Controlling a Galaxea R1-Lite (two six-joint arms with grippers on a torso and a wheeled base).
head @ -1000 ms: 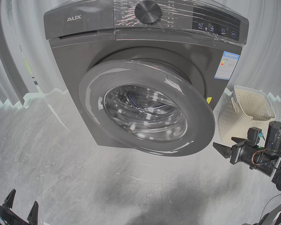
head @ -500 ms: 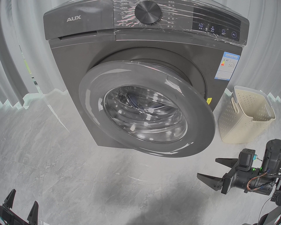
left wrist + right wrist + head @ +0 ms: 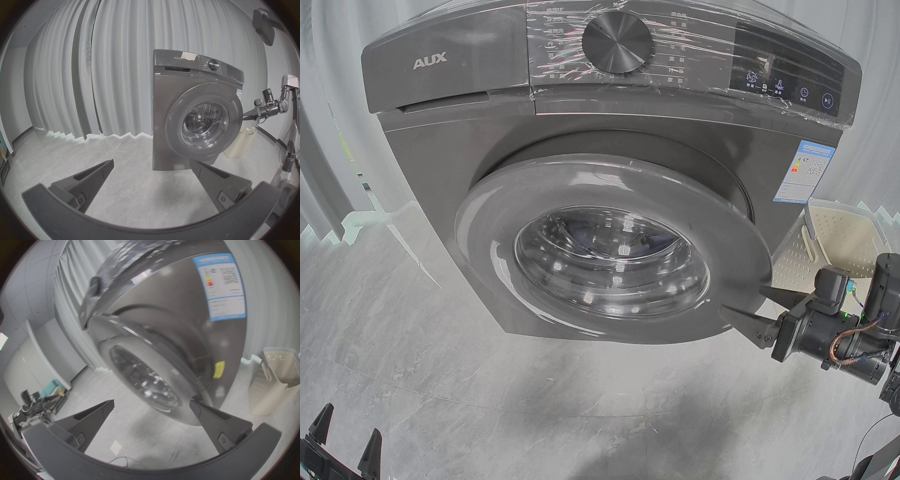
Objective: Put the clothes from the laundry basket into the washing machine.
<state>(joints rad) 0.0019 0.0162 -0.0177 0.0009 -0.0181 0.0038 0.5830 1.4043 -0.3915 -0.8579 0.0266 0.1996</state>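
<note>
The grey washing machine (image 3: 456, 144) stands ahead, its round glass door (image 3: 612, 262) ajar, with the right rim swung a little off the front. Something bluish lies behind the glass. The beige laundry basket (image 3: 844, 237) stands on the floor to the machine's right; its perforated inner wall shows. My right gripper (image 3: 745, 300) is open, fingertips at the door's lower right rim (image 3: 200, 396), nothing between them. My left gripper (image 3: 350, 422) is open and held low at the near left, far from the machine (image 3: 168, 125).
Pale tiled floor (image 3: 487, 387) spreads in front of the machine. White curtains (image 3: 118, 78) hang behind and to the left. The basket (image 3: 275, 380) sits close beside the machine's right side.
The head camera has moved closer to the machine. My right gripper drew back from the basket, then came to the door's lower right rim. The left gripper has kept still.
</note>
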